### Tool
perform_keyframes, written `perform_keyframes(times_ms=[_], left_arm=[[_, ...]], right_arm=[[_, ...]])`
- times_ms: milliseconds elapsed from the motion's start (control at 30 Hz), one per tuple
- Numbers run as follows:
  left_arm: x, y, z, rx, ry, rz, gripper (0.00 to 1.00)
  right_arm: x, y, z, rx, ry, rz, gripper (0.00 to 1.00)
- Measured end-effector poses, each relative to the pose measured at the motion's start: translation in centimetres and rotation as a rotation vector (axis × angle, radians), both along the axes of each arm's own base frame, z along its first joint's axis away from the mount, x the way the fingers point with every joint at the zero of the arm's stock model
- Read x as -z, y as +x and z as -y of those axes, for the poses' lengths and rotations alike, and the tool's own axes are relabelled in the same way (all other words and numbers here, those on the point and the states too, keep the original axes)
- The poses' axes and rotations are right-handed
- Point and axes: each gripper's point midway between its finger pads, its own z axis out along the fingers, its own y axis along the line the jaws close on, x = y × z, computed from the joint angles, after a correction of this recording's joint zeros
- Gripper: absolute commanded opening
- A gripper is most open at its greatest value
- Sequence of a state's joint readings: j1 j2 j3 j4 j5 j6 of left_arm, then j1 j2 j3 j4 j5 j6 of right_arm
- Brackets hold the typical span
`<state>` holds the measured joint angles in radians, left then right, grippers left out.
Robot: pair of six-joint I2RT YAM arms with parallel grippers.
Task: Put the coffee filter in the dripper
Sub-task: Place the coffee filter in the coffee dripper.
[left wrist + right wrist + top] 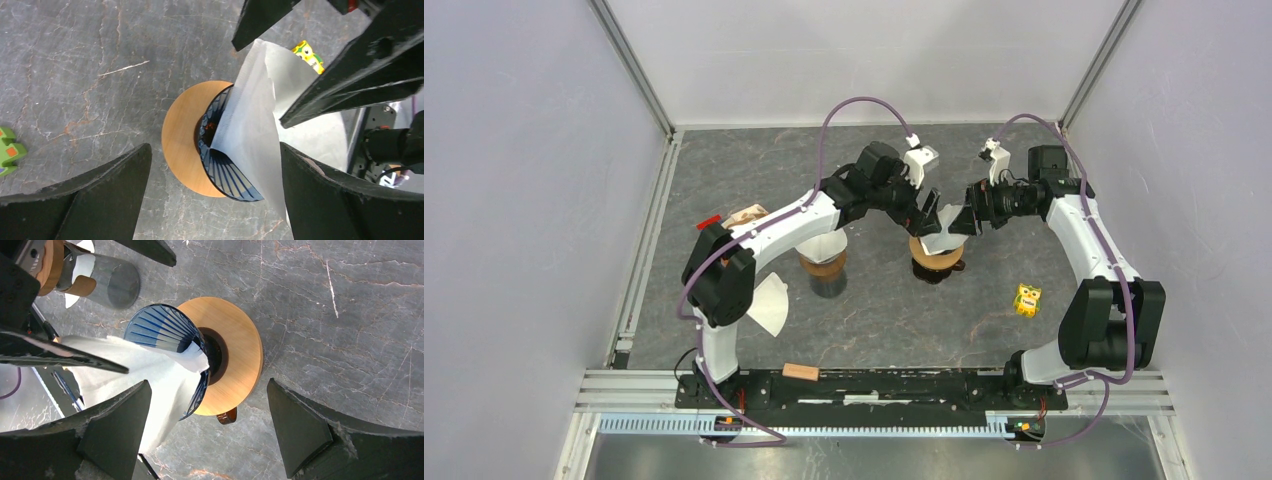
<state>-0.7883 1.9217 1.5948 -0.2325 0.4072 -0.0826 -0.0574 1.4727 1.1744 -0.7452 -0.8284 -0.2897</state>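
The dripper [934, 268] is a blue ribbed cone [235, 177] on a round wooden collar [180, 135], standing mid-table. The white coffee filter [250, 130] sits with its tip inside the cone [160, 327], and most of its paper [155, 375] sticks out over one side of the rim. The filter [942, 243] shows between both grippers in the top view. My left gripper [215, 150] hovers over the dripper, open wide, one finger close beside the filter's edge. My right gripper [208, 385] faces it from the other side, also open wide, holding nothing.
A glass vessel with a wooden collar and paper [822, 262] stands left of the dripper. A white paper stack [769, 305] lies near the left arm. A yellow toy [1027, 299] lies at right, a wooden block [800, 372] at the front rail, a green toy [10, 150] nearby.
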Motion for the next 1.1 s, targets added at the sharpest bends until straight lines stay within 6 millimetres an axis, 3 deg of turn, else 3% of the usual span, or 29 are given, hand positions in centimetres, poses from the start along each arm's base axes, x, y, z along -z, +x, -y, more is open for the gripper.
perform_keyframes(times_ms=[200,400,667,1100], left_arm=[[-1.9,-0.8,0.1,0.02,-0.051,-0.018,1.0],[-3.7,-0.3,-0.4,0.014,-0.094,0.005,1.0],[-3.2,0.7,-1.5,-0.025,-0.079,0.006,1.0],[-1.4,0.5,-1.9,-0.035,-0.054,-0.012,1.0]], right_arm=[[0.1,0.0,0.1,0.003,-0.005,0.0,0.93],[0.2,0.1,0.2,0.009,-0.016,0.0,0.93],[0.0,0.1,0.2,0.007,-0.01,-0.002,0.93],[-1.6,0.0,-0.5,-0.017,0.059,0.008,0.93]])
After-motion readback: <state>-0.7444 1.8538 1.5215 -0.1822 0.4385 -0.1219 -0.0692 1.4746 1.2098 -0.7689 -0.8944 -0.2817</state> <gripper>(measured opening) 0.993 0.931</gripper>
